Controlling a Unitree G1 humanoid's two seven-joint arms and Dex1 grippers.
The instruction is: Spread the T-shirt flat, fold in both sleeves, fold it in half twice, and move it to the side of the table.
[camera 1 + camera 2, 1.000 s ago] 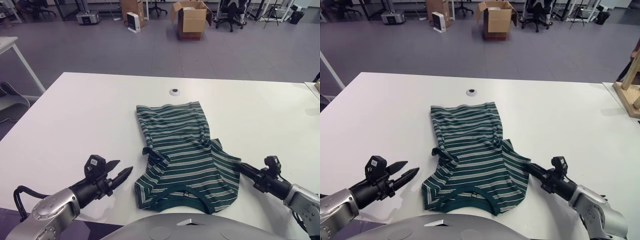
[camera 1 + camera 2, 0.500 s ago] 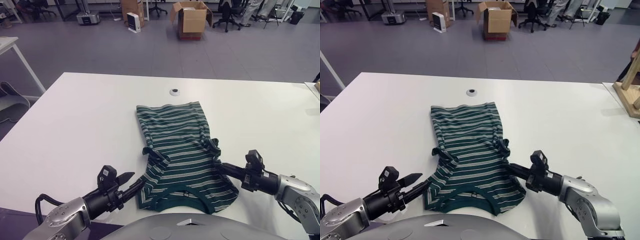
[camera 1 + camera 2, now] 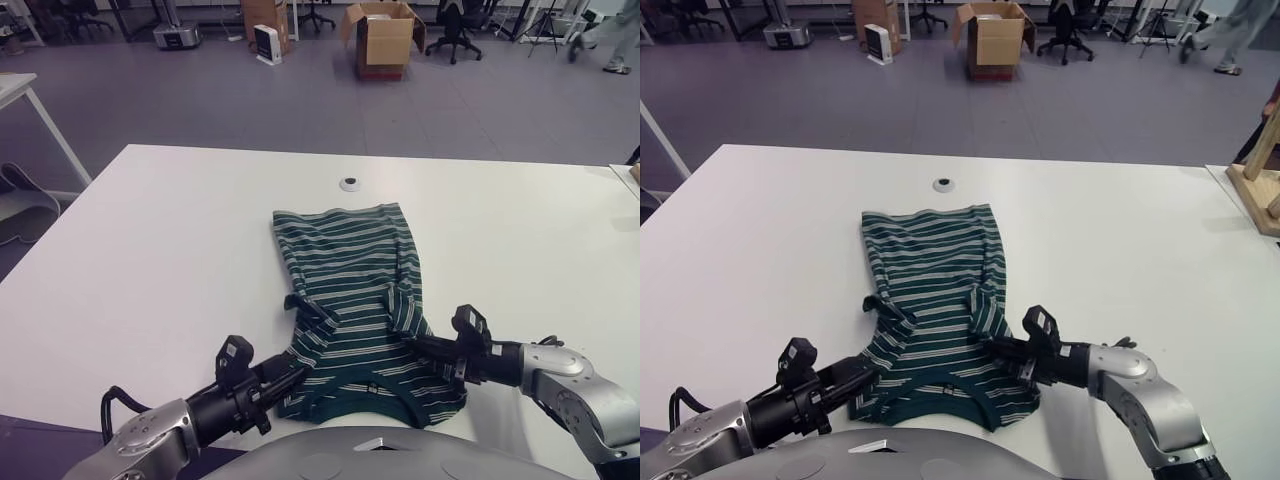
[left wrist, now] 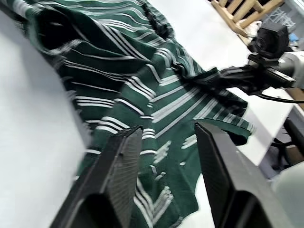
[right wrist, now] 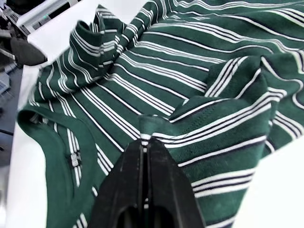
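Lying rumpled on the white table (image 3: 160,230), the green striped T-shirt (image 3: 350,290) has its collar toward the table's near edge and its hem toward the far side. The right gripper (image 5: 145,142) is clamped on a raised fold of cloth, fingers together. The left gripper (image 4: 166,129) sits low by the table's near edge, fingers apart over the shirt's corner.

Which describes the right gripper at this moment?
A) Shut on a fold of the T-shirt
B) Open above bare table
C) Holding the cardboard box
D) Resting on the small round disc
A: in the right wrist view the right gripper has its two fingers pressed together, pinching a raised fold of the striped T-shirt.
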